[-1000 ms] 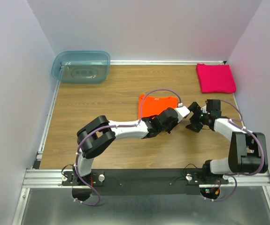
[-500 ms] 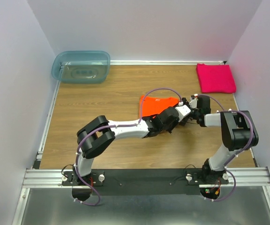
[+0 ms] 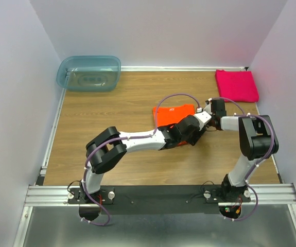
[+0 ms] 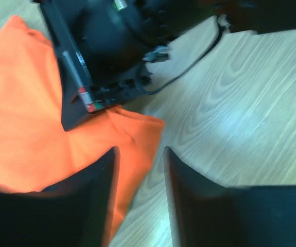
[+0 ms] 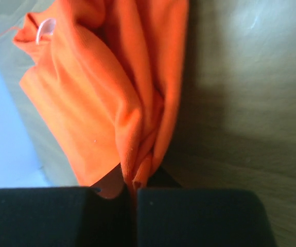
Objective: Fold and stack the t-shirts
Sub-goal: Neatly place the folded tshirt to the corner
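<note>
Right fingers [image 5: 60, 216] clamp the orange t-shirt [image 5: 101, 103], a grip hidden overhead.

I count two cloth t-shirts: a bright orange t-shirt [image 3: 168, 114], a folded magenta-pink t-shirt [image 3: 236, 85]; one translucent blue-green plastic tub [image 3: 88, 73].

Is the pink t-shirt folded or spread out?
Folded: the pink t-shirt lies as a compact square, no sleeves showing.

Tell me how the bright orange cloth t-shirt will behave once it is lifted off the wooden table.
Likely floppy: the bright orange cloth t-shirt bunches into soft folds where the right end effector pinches it. It will probably drape and sag rather than keep its shape. Probably light too, since the cloth looks thin.
</note>
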Robot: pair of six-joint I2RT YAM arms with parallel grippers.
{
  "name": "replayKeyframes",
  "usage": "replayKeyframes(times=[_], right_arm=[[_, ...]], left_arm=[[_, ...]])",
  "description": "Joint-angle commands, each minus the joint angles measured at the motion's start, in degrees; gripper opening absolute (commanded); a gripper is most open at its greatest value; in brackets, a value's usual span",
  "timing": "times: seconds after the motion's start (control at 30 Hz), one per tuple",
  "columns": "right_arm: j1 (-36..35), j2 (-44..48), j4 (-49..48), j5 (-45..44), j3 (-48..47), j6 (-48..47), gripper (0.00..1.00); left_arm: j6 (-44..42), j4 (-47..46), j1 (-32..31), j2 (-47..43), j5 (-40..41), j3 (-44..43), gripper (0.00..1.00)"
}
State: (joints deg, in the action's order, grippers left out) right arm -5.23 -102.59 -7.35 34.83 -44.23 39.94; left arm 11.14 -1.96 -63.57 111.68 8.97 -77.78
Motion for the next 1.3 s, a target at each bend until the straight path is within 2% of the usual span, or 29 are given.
replayKeyframes(times=[0.0, 0.17, 0.33, 0.43, 0.53, 0.63, 0.7, 0.87, 0.97, 1.1, 1.27], right_arm=[[-0.1, -1.4, 9.3, -10.2, -5.3, -9.6, 0.01], [-0.1, -2.4, 16.9, -16.7, -12.8, -16.3, 0.01], [-0.1, -4.7, 25.4, -27.0, -25.1, -23.9, 0.01], [-0.1, -7.1, 29.6, -34.5, -35.6, -30.7, 0.01], [0.0, -9.2, 31.2, -41.8, -41.4, -36.0, 0.01], [0.0, -12.6, 31.9, -46.7, -47.9, -39.4, 0.01], [0.1, -14.2, 32.4, -48.8, -52.3, -42.5, 0.0], [0.0, -17.6, 33.3, -52.4, -60.3, -47.9, 0.0], [0.1, -20.1, 33.5, -52.8, -64.7, -57.4, 0.01], [0.8, -24.3, 34.1, -52.3, -71.0, -64.5, 0.01], [2.9, -25.7, 34.2, -52.3, -73.9, -67.0, 0.01]], left_arm=[[4.7, 0.8, 0.0, -1.5, 3.0, -2.1, 0.64], [9.2, 1.5, 4.8, -8.7, 1.9, 2.8, 0.77], [9.8, 4.9, 14.5, -17.3, 0.3, 8.4, 0.81], [8.1, 5.8, 23.9, -23.9, 0.7, 14.8, 0.82], [8.4, 8.7, 30.4, -29.8, 1.5, 18.2, 0.89], [10.6, 11.4, 38.9, -35.2, 1.7, 22.7, 0.9], [12.9, 11.8, 41.8, -40.3, 3.0, 26.7, 0.98], [14.6, 15.8, 43.1, -42.4, 4.3, 30.1, 0.98], [15.2, 16.9, 44.1, -43.6, 3.9, 30.8, 0.98], [17.4, 18.4, 44.5, -44.4, 3.4, 29.9, 0.98], [17.6, 21.3, 44.7, -43.0, 3.7, 28.7, 0.98]])
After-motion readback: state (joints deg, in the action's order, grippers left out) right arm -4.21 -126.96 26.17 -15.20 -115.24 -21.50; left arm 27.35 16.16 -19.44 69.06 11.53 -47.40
